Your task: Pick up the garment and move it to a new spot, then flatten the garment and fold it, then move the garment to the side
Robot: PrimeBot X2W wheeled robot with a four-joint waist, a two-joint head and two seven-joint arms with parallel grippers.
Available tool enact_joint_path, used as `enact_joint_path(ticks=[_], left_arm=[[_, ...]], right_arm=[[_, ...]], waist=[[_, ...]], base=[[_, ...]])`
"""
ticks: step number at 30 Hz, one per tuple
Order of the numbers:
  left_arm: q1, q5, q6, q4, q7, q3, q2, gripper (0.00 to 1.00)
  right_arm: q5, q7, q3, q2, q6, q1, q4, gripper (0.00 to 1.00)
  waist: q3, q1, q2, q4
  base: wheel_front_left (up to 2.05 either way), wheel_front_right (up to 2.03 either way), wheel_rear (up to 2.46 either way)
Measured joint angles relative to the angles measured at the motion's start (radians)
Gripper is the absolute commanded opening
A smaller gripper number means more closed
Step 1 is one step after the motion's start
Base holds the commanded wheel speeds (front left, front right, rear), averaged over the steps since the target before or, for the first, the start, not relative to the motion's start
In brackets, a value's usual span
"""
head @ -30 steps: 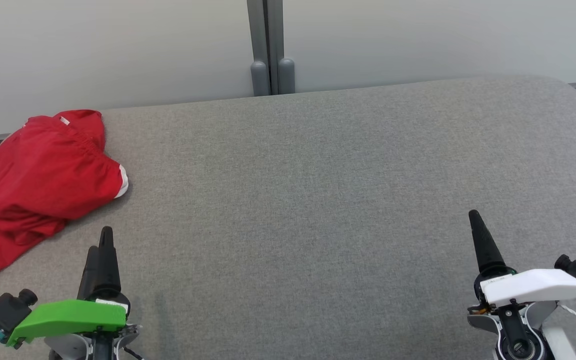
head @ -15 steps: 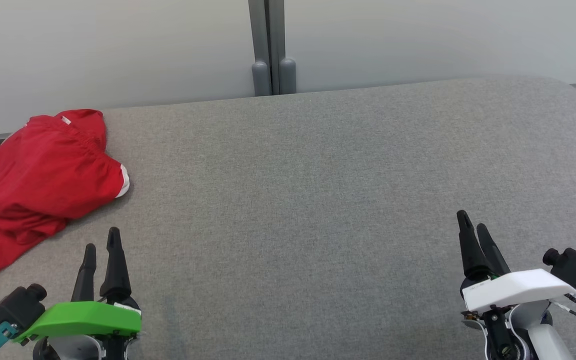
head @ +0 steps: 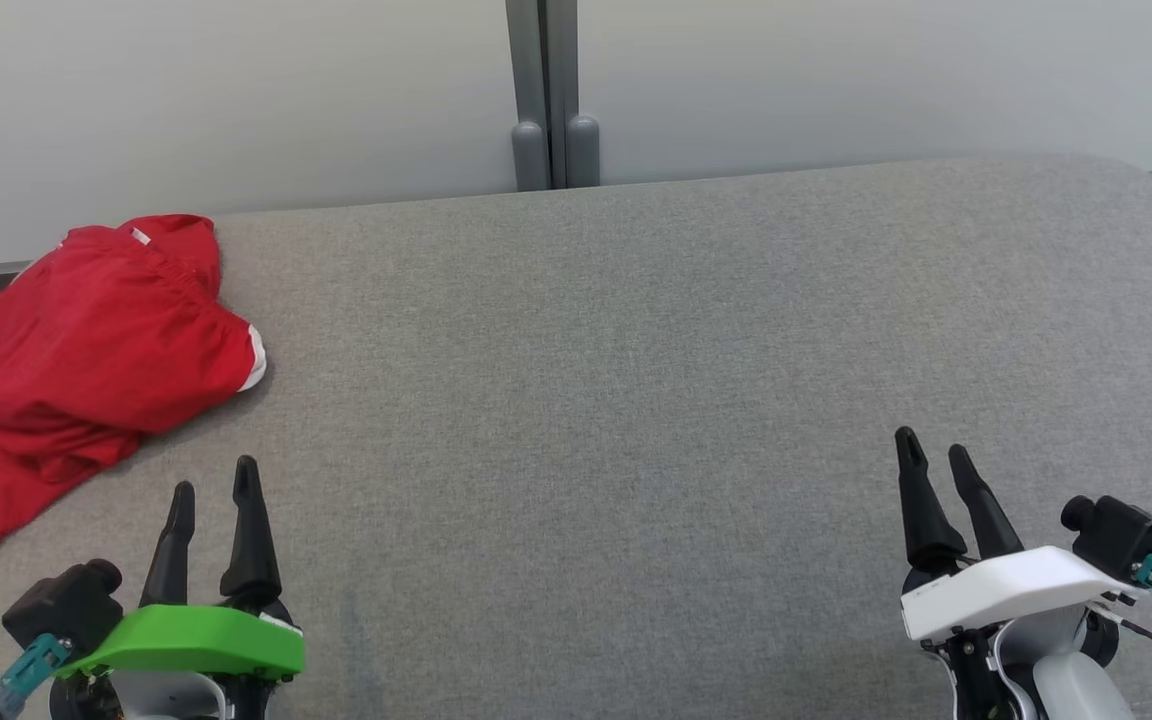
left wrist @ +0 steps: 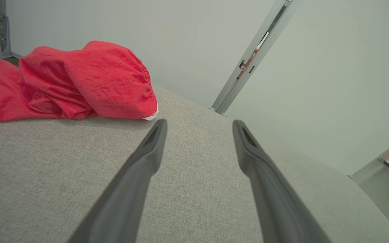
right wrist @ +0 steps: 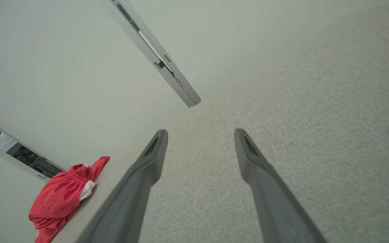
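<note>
Gray padding point(head: 636, 400) spreads across the whole workspace. At its near edge both grippers sit side by side, well apart, fingers pointing away from the robot. Under a green cover, the left gripper point(head: 214, 475) has its fingers parted and holds nothing — bare padding shows between them in the left wrist view. Under a white cover, the right gripper point(head: 931, 442) is likewise spread and empty. Farther back, at the padding's left edge, lies the red garment point(head: 96, 350) — crumpled in a heap, a white-trimmed hem facing the middle. It lies ahead and left of the left gripper, not touching it, and far from the right one. Beyond, a pale wall point(head: 236, 100) rises, split by a gray post point(head: 546, 90).
</note>
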Motion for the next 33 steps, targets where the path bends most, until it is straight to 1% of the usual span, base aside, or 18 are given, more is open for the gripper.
enact_joint_path(ticks=[12, 33], left_arm=[[-0.001, 0.152, 0.013, 0.024, -0.03, -0.018, 0.016, 1.0], [-0.004, 0.336, 0.035, 0.057, -0.073, -0.041, 0.036, 1.0]], right_arm=[[-0.154, -0.03, 0.015, 0.001, 0.0, 0.004, 0.003, 1.0], [-0.366, -0.068, 0.033, 0.001, 0.0, 0.005, 0.003, 1.0]], waist=[[-0.006, 0.0, 0.0, 0.006], [-0.012, 0.0, 0.0, 0.016]], base=[[0.0, 0.0, 0.0], [0.0, 0.0, 0.0]])
